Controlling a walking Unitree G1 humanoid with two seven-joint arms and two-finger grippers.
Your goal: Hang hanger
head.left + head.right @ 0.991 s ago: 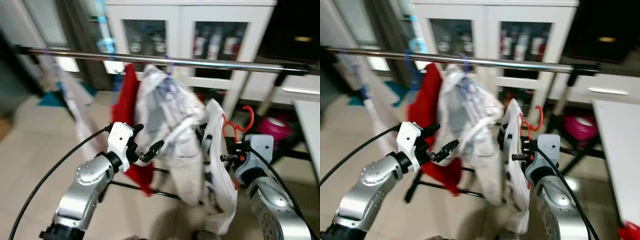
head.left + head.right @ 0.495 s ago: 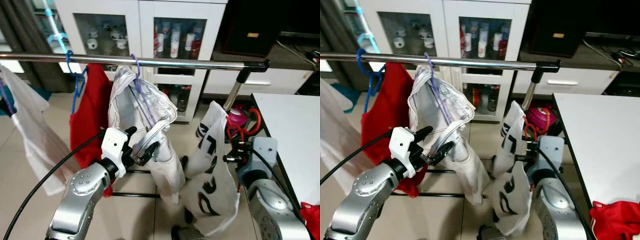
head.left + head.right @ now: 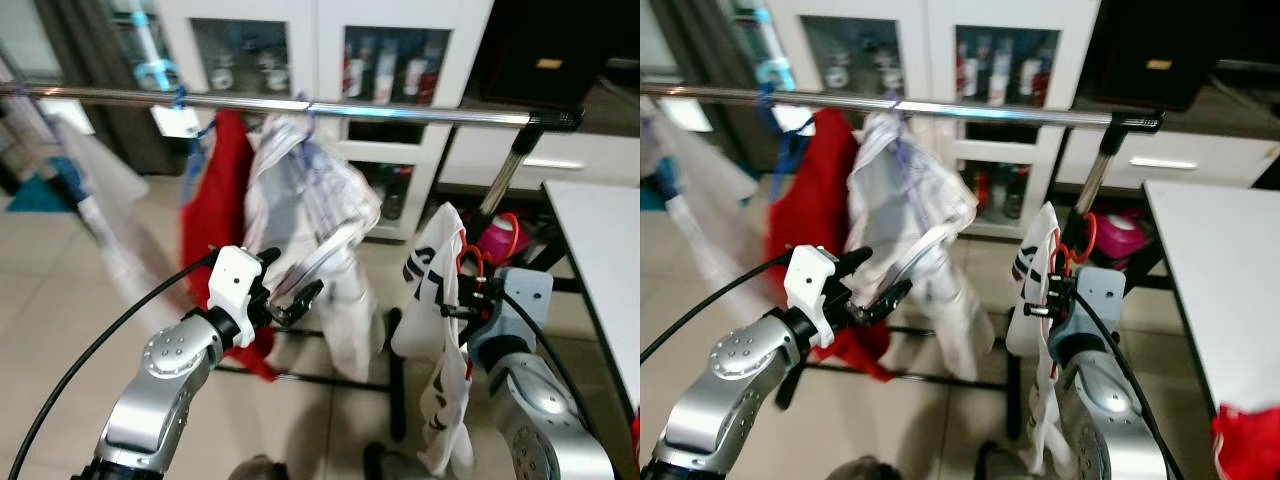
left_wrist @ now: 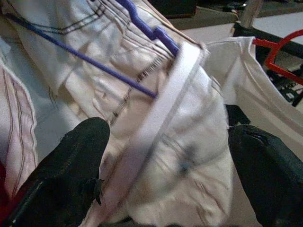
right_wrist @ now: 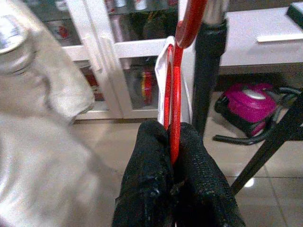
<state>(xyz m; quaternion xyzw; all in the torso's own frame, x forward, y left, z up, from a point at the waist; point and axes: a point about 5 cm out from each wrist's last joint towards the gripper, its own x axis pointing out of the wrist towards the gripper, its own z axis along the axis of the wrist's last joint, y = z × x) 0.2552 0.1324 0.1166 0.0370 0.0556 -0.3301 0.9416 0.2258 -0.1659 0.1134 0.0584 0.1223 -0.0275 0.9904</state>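
Note:
A steel clothes rail (image 3: 300, 105) runs across the scene at head height. My right gripper (image 3: 452, 303) is shut on a red hanger (image 5: 176, 90) that carries a white printed garment (image 3: 438, 330), held below the rail near its right post (image 3: 510, 170). The hanger's hook (image 3: 505, 235) curls up beside that post. My left gripper (image 3: 290, 290) is open, its fingers (image 4: 71, 175) on either side of a white garment (image 3: 305, 215) that hangs from the rail on a purple hanger (image 4: 147, 30). A red garment (image 3: 222, 210) hangs next to it on a blue hanger.
Pale clothes (image 3: 95, 215) hang further left on the rail. A white glass-door cabinet (image 3: 330, 60) stands behind. A white table (image 3: 605, 270) is at the right, with red cloth (image 3: 1245, 440) on it. A pink object (image 3: 495, 240) lies on the tiled floor.
The camera has swung, so the whole scene has shifted right and blurred. The right gripper still holds the red hanger low beside the post; the left gripper stays at the white garment.

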